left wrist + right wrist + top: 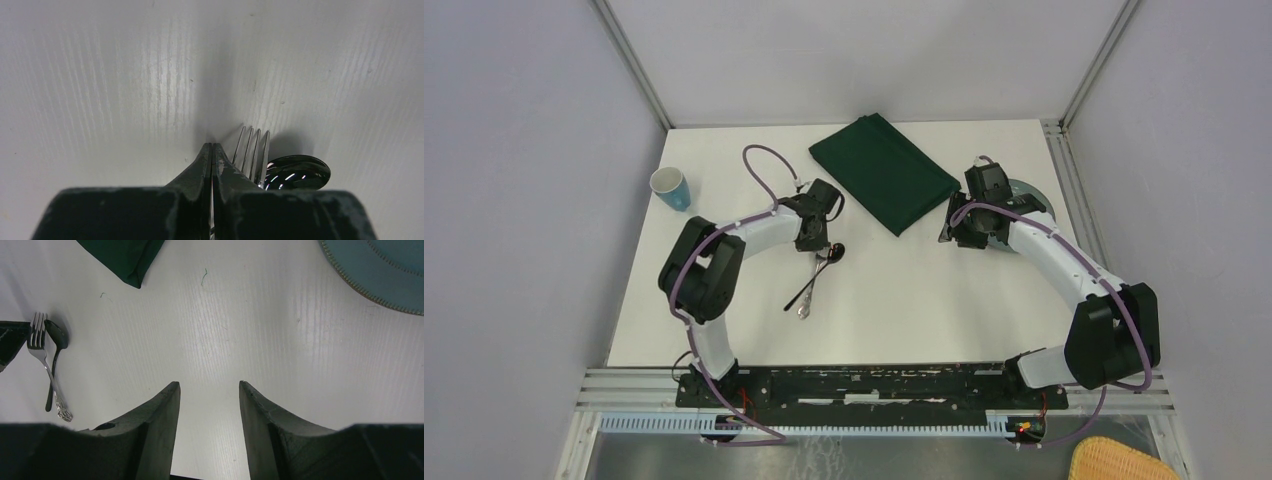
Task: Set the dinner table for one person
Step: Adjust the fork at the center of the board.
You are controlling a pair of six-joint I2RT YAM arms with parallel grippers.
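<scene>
Just beside the tips of the left gripper (212, 148), on the side facing the other arm, a fork (252, 150) and a spoon (297, 172) lie crossed on the dinner table (904, 310), the big white top that everything sits on. Those jaws are pressed together with nothing showing between them, and ahead of them the surface is bare white. The right gripper (207, 386) hangs with its 2 fingers apart and empty, only table showing in the gap. Ahead of those jaws, off to 1 side, is the corner of a dark green cloth (125, 255). Off to the other side is the beaded rim of a blue-grey plate (380, 270), near the table's right edge. Wide free surface separates the 2 grippers. A blue cup (670, 187) stands by the left edge, well apart from both.
</scene>
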